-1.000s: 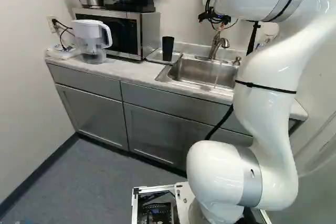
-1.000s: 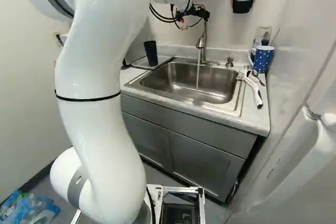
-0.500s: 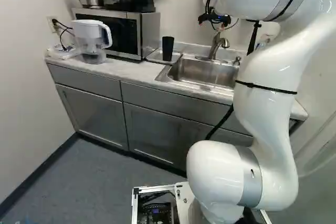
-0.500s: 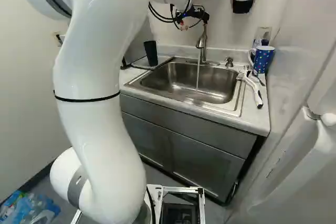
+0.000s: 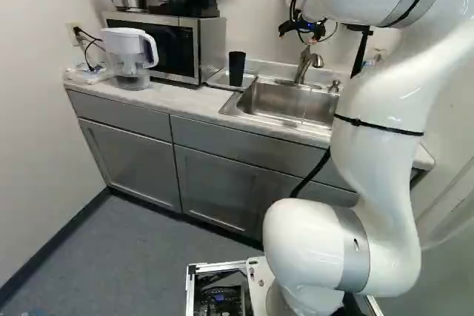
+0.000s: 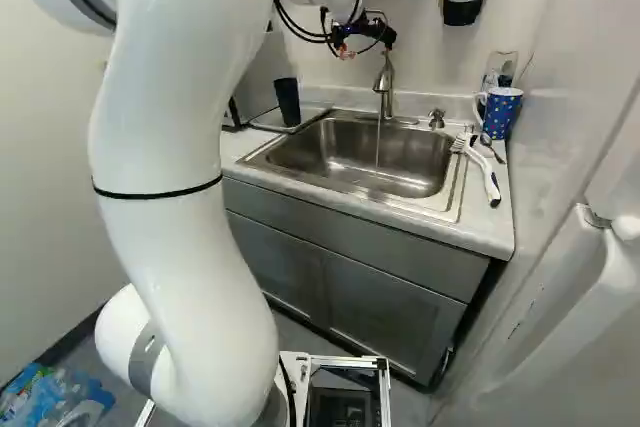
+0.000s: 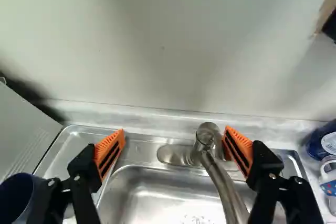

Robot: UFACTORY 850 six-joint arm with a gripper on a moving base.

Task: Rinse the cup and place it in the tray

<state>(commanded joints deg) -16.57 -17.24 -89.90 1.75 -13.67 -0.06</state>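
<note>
One dark cup (image 5: 237, 68) upright in tray (image 5: 218, 80), near tabletop's (image 5: 178, 98) back edge. End effector (image 7: 174, 129) spread, empty. Cup probably light, fairly stiff, slick if wet; take hold mid-wall from opposite sides, gently, below rim.

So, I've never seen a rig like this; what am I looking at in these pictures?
The machine is one white robot arm on a moving base. Two pictures come from the base, behind the arm to its left and right; the third comes from its wrist, looking along the black gripper with orange pads.

Ahead is a counter with a stainless-steel sink and a metal faucet, water running. In the left base view, a black cup stands on a metal tray left of the sink. In the right base view, a blue dotted mug and a white-and-black brush lie right of it.

The gripper is open, holding nothing.
</note>
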